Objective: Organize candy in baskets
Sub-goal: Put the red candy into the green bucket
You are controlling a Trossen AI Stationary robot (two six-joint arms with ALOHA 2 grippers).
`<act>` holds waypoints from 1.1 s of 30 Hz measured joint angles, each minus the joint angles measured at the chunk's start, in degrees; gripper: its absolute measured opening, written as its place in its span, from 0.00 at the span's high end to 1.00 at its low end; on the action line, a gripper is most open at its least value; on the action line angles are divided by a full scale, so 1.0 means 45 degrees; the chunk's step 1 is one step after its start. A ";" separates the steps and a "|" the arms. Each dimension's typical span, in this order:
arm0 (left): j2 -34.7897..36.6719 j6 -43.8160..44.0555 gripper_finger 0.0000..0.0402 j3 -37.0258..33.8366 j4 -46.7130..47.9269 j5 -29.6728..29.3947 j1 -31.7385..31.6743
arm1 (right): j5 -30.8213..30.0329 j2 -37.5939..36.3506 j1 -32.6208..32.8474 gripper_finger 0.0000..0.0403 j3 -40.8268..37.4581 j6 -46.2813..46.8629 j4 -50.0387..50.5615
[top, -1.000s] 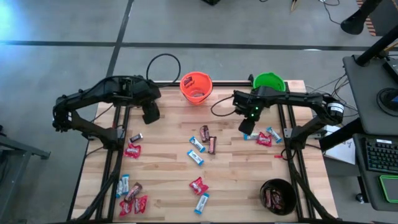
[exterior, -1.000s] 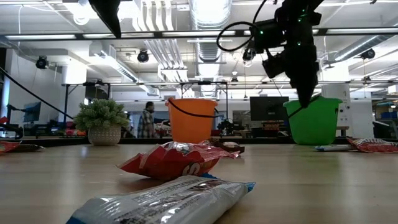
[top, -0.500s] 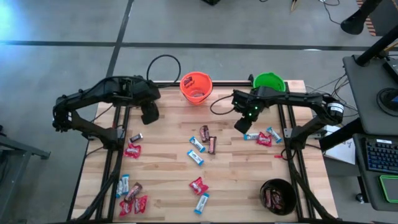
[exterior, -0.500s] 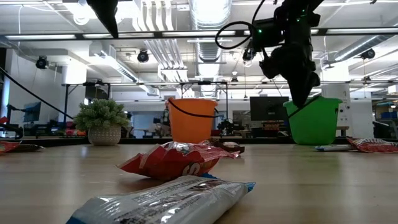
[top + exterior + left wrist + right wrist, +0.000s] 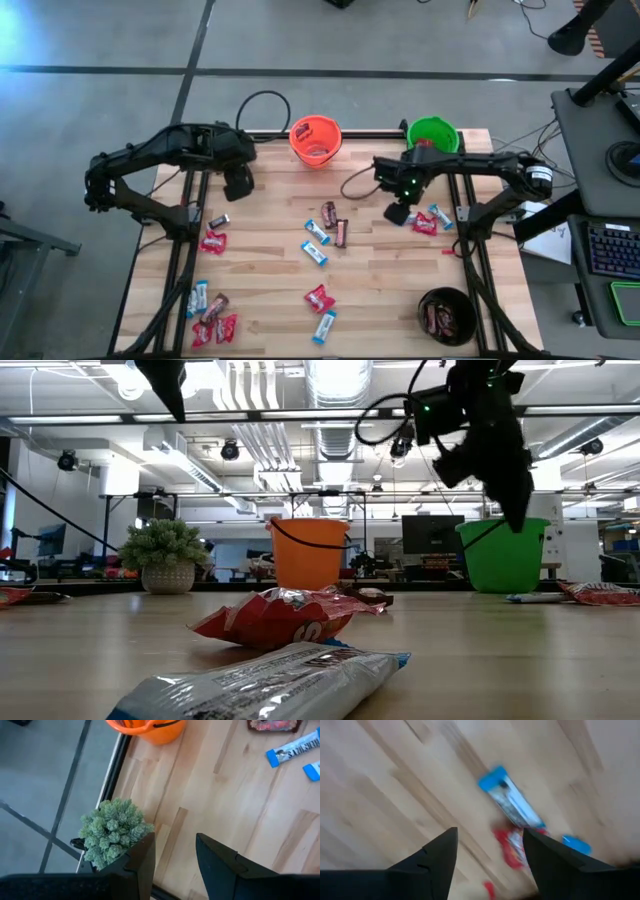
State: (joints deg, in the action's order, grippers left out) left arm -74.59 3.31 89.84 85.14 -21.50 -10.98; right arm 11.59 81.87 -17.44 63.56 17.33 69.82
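The right end effector [image 5: 490, 855] hangs above the wooden surface [image 5: 380, 270] near the green basket [image 5: 432, 133], fingers spread apart and gripping nothing; a blue-and-white candy [image 5: 512, 802] and a red candy [image 5: 512, 847] lie below. The left end effector [image 5: 172, 855], likewise spread and empty, waits near the plant [image 5: 115, 832] and orange basket [image 5: 315, 140].

Plant: you see a fuzzy green potted plant [image 5: 115, 833] at the tabletop's [image 5: 380, 270] far left edge.
Floor: grey.
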 joint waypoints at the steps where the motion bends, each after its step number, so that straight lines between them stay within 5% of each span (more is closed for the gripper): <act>1: 0.0000 -0.0151 0.69 0.0000 0.0001 0.0030 0.0000 | -0.0280 0.0000 0.0058 0.46 -0.0097 -0.0109 0.0262; 5: 0.0000 -0.0300 0.69 0.0000 0.0002 0.0345 0.0000 | -0.1332 0.0000 0.0281 0.47 -0.0761 -0.0317 0.0655; 21: 0.0039 -0.0632 0.69 0.0000 0.0016 0.0668 0.0001 | -0.1588 -0.0937 0.0433 0.47 -0.4023 0.0050 -0.0331; 33: 0.0039 -0.0622 0.69 0.0000 0.0012 0.0672 0.0000 | -0.1506 -0.1163 0.0433 0.47 -0.4304 0.0493 -0.1256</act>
State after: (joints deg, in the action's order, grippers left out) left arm -74.41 0.51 89.84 85.19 -18.48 -10.98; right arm 4.82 76.63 -15.49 44.19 19.55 64.17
